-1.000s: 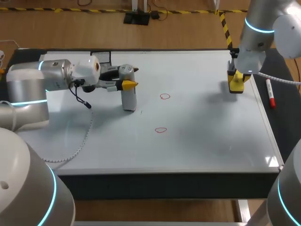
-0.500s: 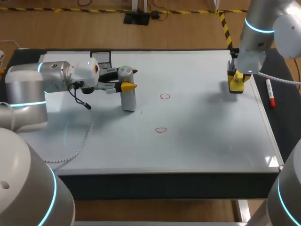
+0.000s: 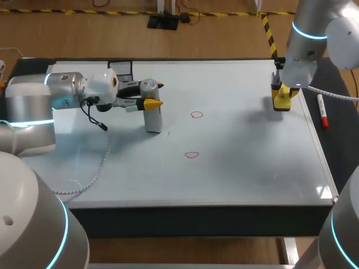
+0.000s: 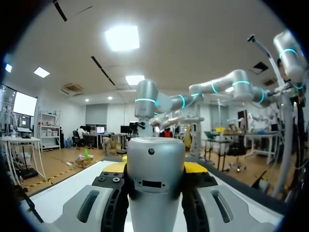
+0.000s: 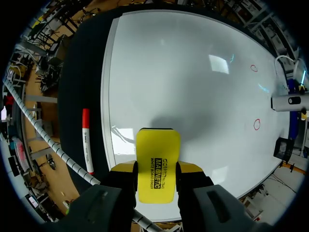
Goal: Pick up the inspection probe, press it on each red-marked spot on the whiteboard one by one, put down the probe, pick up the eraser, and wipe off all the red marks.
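Observation:
The grey inspection probe (image 3: 152,115) stands upright at the left of the whiteboard (image 3: 235,168), and my left gripper (image 3: 151,95) is shut on its upper part from the side. In the left wrist view the probe (image 4: 155,183) fills the gap between both fingers of the left gripper (image 4: 155,169). Two red marks (image 3: 196,115) (image 3: 192,154) lie to the right of the probe, apart from it. At the board's far right edge my right gripper (image 3: 282,96) is shut on the yellow eraser (image 5: 157,164), which is just above the board or on it.
A red marker (image 3: 322,112) lies on the dark table strip to the right of the whiteboard, beside the right gripper; it also shows as the marker (image 5: 86,140) in the right wrist view. A small black item (image 3: 122,68) sits at the board's far left corner.
The left arm's wrist has shifted very slightly to the left. The probe, the eraser and the right arm stay where they were.

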{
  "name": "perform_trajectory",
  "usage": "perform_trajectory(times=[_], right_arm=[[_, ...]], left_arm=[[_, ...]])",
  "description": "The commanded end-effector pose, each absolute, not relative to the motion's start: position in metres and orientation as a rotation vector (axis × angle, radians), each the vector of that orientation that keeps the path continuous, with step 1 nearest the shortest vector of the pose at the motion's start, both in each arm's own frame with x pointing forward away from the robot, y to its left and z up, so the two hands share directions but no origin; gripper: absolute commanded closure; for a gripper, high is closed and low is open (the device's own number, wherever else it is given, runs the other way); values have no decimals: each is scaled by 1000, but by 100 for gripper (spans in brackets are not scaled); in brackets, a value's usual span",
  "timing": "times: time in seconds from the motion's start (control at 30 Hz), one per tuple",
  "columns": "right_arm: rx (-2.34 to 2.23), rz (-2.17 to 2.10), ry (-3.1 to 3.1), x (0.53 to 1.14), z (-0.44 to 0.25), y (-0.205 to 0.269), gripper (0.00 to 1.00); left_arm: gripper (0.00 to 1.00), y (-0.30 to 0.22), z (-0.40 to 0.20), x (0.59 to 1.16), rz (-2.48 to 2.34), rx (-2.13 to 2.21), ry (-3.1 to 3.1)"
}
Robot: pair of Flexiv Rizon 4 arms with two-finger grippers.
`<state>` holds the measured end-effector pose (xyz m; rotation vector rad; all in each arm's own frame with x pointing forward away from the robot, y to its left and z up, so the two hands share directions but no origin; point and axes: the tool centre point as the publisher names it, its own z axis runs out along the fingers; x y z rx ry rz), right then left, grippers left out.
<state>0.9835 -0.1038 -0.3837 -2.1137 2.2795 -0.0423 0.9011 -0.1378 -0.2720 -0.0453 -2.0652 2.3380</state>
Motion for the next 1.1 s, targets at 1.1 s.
perform_trajectory(times=[1.1], right_arm=[[-2118, -46, 2277, 983, -383, -105, 100]], left_arm=[[100, -50, -216, 930, 2534, 71, -2124]])
